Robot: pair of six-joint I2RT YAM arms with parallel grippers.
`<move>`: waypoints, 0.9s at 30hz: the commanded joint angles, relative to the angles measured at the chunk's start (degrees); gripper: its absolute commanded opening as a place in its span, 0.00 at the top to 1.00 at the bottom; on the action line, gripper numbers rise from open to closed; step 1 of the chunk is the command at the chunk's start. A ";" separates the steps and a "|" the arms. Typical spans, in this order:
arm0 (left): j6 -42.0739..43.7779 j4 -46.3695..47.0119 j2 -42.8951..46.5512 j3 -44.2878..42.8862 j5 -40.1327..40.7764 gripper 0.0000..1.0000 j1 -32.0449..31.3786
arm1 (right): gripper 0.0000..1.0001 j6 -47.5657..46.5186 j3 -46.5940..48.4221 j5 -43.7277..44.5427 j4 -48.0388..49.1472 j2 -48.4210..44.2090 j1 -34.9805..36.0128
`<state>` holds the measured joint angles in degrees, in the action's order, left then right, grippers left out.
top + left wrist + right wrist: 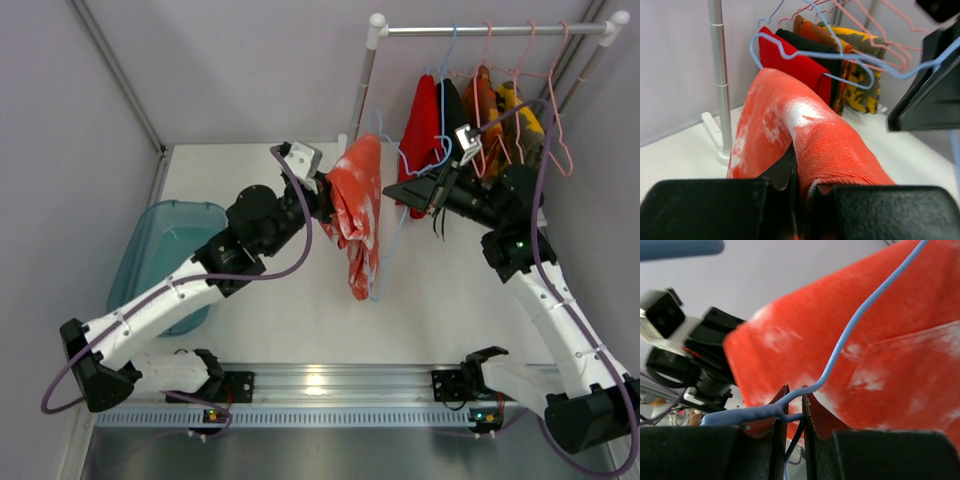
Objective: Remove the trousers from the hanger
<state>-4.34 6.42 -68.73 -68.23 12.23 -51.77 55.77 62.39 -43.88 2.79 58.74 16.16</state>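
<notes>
Grips a fold of the orange-red trousers [358, 205] with the left gripper [324, 196], closed tight on the cloth at its upper left edge. Confirms this from the left wrist: black fingers [705, 210] pressed together, with a ridge of whitish-blotched fabric bulging out just past them. Pinches the blue hanger [745, 415] with the right gripper [794, 392], narrowed to little more than the wire's thickness and clamped on a bend in the wire. Shows that wire, in the right wrist view, running up and across the blotched cloth, close against it. Holds these trousers in mid-air between the two grippers, above the white table [260, 330], just left of the rack [490, 30] and apart from its rail, draped over the hanger and trailing down toward the near edge. Finds the plain red trousers [422, 130] hanging from the rail at the left end of the row, next to a black garment [450, 102], then the yellow-and-orange garments [505, 110] and bare pink hangers [528, 72]. Places a teal bin [185, 208] at the table's left edge, well apart from the cloth
</notes>
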 commanded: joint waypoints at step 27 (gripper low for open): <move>-12.80 -5.80 -1.95 -41.30 0.25 1.00 19.92 | 1.00 -21.40 -12.73 3.98 -9.64 -5.48 1.33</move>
<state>-15.64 -8.86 -75.61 -107.74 8.32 -37.45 37.21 48.73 -40.07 -6.46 55.57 16.78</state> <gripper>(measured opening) 0.105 0.087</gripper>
